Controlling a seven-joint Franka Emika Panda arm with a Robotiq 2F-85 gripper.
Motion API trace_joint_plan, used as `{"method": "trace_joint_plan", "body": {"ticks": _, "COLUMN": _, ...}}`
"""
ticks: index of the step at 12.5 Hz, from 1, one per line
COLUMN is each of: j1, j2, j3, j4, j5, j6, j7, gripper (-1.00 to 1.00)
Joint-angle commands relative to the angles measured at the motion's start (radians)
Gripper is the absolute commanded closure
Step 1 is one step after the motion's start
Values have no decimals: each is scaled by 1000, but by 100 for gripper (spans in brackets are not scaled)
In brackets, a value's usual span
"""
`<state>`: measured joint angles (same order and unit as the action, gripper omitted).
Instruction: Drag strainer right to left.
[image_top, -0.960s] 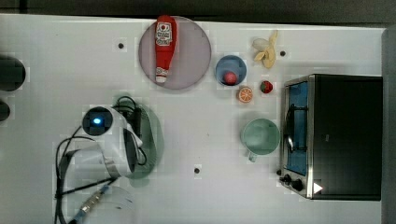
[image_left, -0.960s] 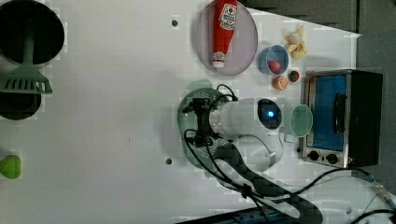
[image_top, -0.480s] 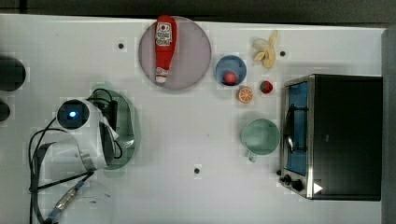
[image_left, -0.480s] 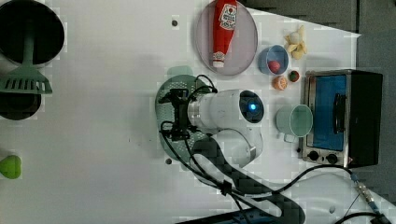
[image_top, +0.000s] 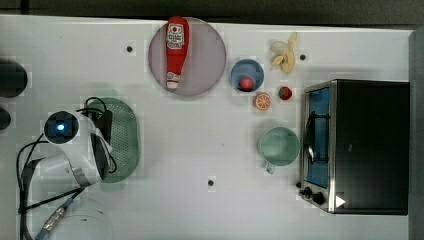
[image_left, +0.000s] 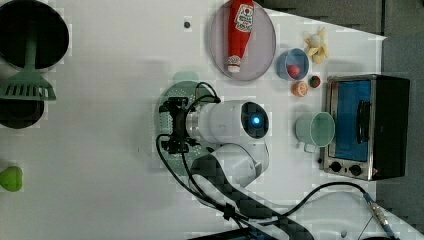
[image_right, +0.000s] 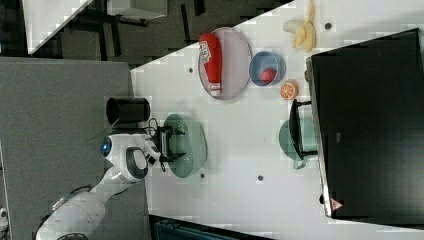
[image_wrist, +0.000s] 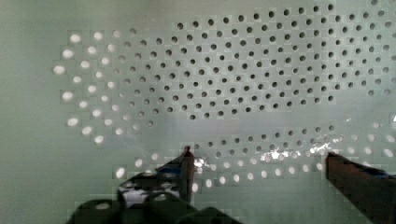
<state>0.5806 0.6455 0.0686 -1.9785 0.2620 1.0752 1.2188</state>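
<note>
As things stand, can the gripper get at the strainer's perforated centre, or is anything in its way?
Probably yes. The gripper is open and already down inside the strainer, its fingers right over the perforated floor, with nothing lying in the basin between them.

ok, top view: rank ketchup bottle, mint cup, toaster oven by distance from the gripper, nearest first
Gripper sits inside the strainer, at the top view's left.
1. Ketchup bottle, on the plate, up and right.
2. Mint cup, right of centre.
3. Toaster oven, far right.

On the table: 1 strainer (image_top: 125, 135), 1 ketchup bottle (image_top: 175, 50), 1 toaster oven (image_top: 360, 145), 1 cup (image_top: 278, 146).
</note>
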Motion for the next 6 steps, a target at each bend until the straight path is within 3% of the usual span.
{"method": "trace_joint_plan", "body": {"ticks": 1, "j1": 60, "j2": 26, "j3": 2, "j4": 57, "j5": 11, "j6": -17, "j7": 102, "gripper": -100}}
{"method": "trace_joint_plan", "body": {"ticks": 6, "j1": 96, "j2": 74, "j3": 2, "j4": 130, "j5": 11, "j6": -15, "j7": 101, "gripper": -100}}
